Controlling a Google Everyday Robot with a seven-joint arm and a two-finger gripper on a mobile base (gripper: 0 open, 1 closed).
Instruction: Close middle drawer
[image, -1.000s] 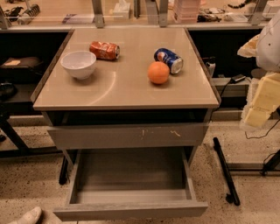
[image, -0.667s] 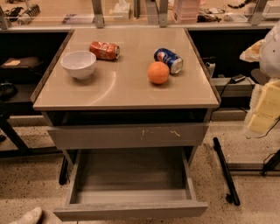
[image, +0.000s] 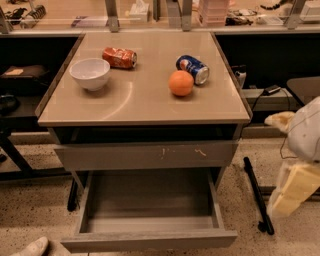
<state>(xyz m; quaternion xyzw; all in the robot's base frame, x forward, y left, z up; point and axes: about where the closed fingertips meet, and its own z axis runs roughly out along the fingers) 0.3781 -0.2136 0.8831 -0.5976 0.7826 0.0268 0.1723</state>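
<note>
A counter (image: 145, 107) with a smooth tan top stands in the middle of the room. Four things sit on top of it. A white bowl (image: 90, 73) is on the left side of the counter. A red can (image: 119, 57) lies on its side just behind the bowl, a bit to the right. An orange (image: 181, 83) sits right of the counter's middle. A blue can (image: 193, 69) lies on its side just behind the orange and seems to touch it.

Under the counter top there is a dark gap, and below that a wide drawer front with pale scratches (image: 145, 155). It looks almost pushed in.

The middle drawer (image: 150, 205) is under the scratched one, low at the front of the counter. It is pulled far out toward me. I can look right down into it: a bare grey box with nothing in it. Its front is flat and plain, with no handle.

The robot's arm is off to the right of the counter, at the edge of what I can see. It has a round white part up high and a pale yellow part lower down. The claw (image: 290, 195) is that low yellow part, right of the open drawer and apart from it. It is not touching the counter. I cannot tell how far open the claw is, and I see nothing in it.

A black bar (image: 257, 195) lies on the speckled floor between the counter and the claw.
</note>
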